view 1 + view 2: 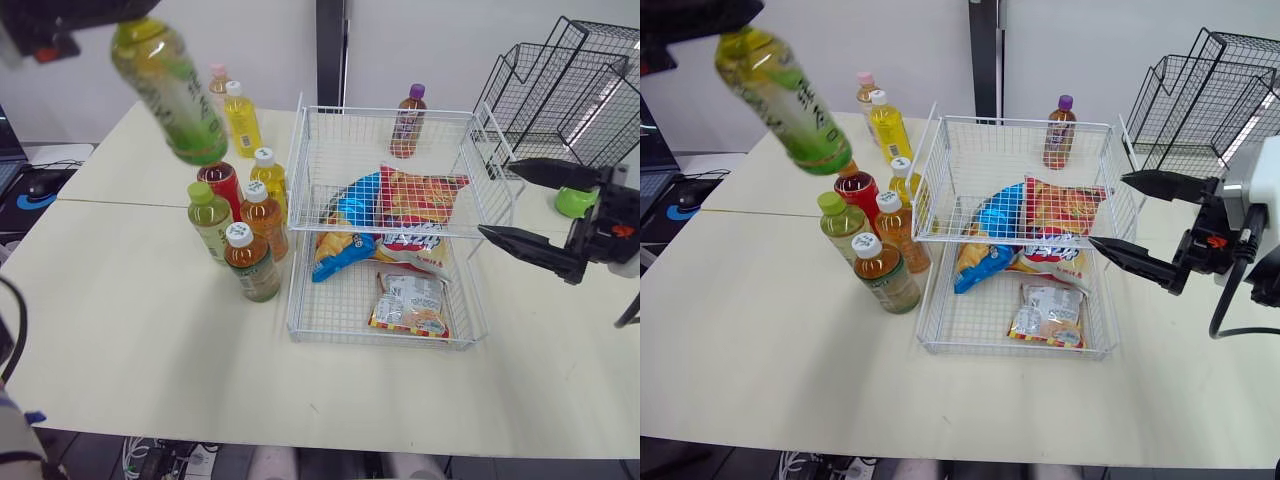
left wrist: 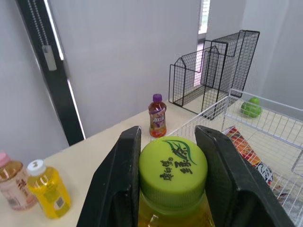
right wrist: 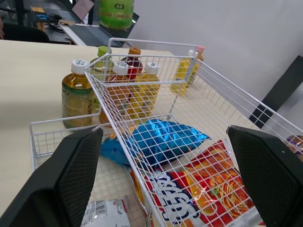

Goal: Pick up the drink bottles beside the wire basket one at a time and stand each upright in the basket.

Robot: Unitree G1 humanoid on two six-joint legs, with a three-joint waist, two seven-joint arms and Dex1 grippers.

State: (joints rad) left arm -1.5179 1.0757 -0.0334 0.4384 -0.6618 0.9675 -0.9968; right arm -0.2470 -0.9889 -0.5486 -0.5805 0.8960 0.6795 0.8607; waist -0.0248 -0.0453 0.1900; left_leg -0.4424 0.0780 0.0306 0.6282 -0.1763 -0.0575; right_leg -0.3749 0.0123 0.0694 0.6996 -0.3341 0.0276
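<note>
Table: cream, open room at front.
Left gripper: pinching tilted green-capped plastic tea bottle, left of white wire basket.
Right gripper: spread beside it.

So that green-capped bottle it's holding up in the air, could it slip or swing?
Probably heavyish: the raised bottle looks full nearly to the neck. The left gripper pinches only its cap, and it hangs tilted, so it may well swing. The ridged cap should help grip.

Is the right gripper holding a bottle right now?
No: the right gripper is open and empty beside the wire basket, while the left gripper is clamped on the green-capped bottle.
</note>
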